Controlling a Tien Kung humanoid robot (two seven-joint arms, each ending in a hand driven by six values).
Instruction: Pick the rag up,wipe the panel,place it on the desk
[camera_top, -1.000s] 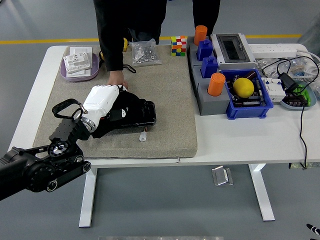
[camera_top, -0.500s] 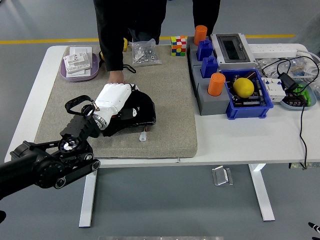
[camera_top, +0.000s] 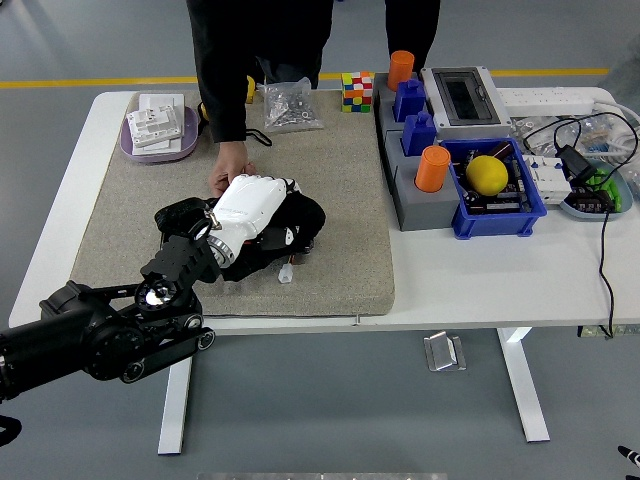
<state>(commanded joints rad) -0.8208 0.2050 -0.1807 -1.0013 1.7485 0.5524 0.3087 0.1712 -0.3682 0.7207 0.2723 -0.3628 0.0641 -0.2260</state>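
My left hand (camera_top: 268, 212), with a white back shell and black fingers, lies on the beige mat (camera_top: 340, 180) left of centre. Its fingers are curled over a black rag (camera_top: 306, 214) and press it down on a glossy black panel (camera_top: 250, 264), which is mostly hidden under the hand and rag. A person at the far side rests a hand (camera_top: 228, 172) at the panel's far edge, touching my hand's shell. A small white piece (camera_top: 286, 272) lies on the mat just in front of the panel.
A purple tray (camera_top: 130, 148) with cards stands at the back left. A bag of screws (camera_top: 290, 105) and a colour cube (camera_top: 357, 90) stand at the back. To the right are a grey block (camera_top: 415, 205) with orange cylinders, a blue bin (camera_top: 505, 218) holding a yellow ball, and cables (camera_top: 590, 170).
My left hand has slid to the right across the panel with the rag under it. The person's hand has stayed at the panel's far edge.
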